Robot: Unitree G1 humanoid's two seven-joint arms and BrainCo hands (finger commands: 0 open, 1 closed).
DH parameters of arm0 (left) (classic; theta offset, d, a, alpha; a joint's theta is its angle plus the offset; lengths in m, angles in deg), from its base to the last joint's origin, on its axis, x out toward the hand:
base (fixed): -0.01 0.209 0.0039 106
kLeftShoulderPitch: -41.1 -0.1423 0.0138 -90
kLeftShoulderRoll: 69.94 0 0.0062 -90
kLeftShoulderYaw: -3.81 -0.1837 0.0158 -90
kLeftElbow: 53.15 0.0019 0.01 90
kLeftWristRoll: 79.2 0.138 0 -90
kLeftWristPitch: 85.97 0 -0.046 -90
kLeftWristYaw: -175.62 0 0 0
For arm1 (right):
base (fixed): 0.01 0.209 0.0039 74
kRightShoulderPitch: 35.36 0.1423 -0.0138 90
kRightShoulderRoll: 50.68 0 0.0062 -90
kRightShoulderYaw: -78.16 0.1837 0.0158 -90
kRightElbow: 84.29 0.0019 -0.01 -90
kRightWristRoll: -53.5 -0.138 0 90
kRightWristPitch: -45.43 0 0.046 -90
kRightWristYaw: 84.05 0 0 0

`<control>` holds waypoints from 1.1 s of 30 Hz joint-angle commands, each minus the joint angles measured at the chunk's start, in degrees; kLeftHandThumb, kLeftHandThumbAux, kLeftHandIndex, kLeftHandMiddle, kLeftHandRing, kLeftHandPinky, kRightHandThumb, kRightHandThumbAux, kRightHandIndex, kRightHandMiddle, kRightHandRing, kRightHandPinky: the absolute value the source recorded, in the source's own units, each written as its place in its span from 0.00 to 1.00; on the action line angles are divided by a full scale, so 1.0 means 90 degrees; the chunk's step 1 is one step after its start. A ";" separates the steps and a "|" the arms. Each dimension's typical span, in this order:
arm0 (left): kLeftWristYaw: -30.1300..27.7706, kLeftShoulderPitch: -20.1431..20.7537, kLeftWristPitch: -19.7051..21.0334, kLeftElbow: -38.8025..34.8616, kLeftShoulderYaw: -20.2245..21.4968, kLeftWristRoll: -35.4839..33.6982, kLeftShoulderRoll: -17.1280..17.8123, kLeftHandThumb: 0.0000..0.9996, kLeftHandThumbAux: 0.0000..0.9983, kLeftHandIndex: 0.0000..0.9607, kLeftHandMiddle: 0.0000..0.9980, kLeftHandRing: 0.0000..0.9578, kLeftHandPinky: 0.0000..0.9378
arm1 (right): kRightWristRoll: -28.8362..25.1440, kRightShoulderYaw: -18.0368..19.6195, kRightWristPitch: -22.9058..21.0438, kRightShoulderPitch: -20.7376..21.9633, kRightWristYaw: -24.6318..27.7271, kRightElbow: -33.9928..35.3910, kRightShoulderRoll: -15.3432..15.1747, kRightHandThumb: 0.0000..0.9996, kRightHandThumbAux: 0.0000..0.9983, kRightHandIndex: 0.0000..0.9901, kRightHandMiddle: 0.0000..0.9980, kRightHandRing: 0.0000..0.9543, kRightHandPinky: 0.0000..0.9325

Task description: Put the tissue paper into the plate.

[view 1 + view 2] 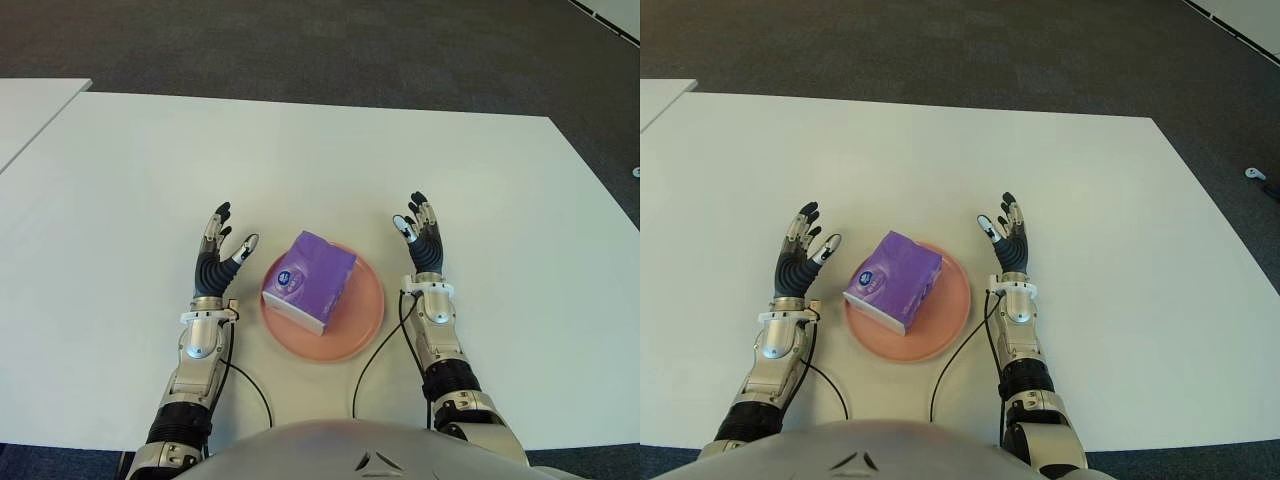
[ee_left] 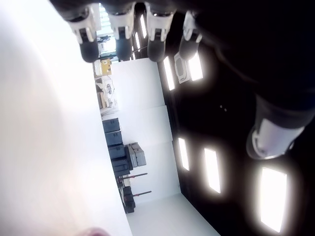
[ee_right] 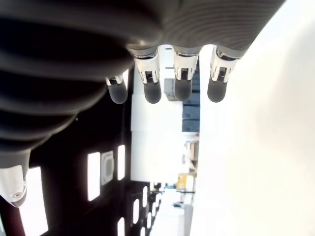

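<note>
White surface [image 1: 300,150] carries everything against dark carpet. Left hand [image 1: 215,255] shows fingers spread, grasping nothing; just beside it, toward the right hand [image 1: 423,240], likewise released, sits the pink plate [image 1: 365,310] with the purple tissue pack [image 1: 308,280] lying in it.

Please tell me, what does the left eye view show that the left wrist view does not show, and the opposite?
Only the left eye view shows the purple tissue pack lying in the pink plate, the right hand to the right of the plate, and the robot's arms. Only the left wrist view shows the room beyond: ceiling lights and dark cabinets. Both show the white table and the left hand, open and holding nothing.
</note>
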 commanded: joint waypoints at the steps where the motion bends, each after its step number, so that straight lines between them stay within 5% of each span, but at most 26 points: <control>1: -0.0079 -0.0048 0.0045 0.0069 0.0022 0.0003 0.0042 0.00 0.54 0.00 0.00 0.00 0.00 | 0.0157 -0.0105 -0.0258 -0.0275 -0.0012 0.0144 -0.0077 0.00 0.48 0.00 0.00 0.00 0.00; 33: -0.0055 -0.0087 0.0028 -0.0010 0.0079 0.0080 0.0044 0.00 0.55 0.00 0.00 0.00 0.00 | 0.0179 -0.0519 -0.1059 -0.1486 0.0700 0.1691 -0.0332 0.00 0.49 0.00 0.00 0.00 0.00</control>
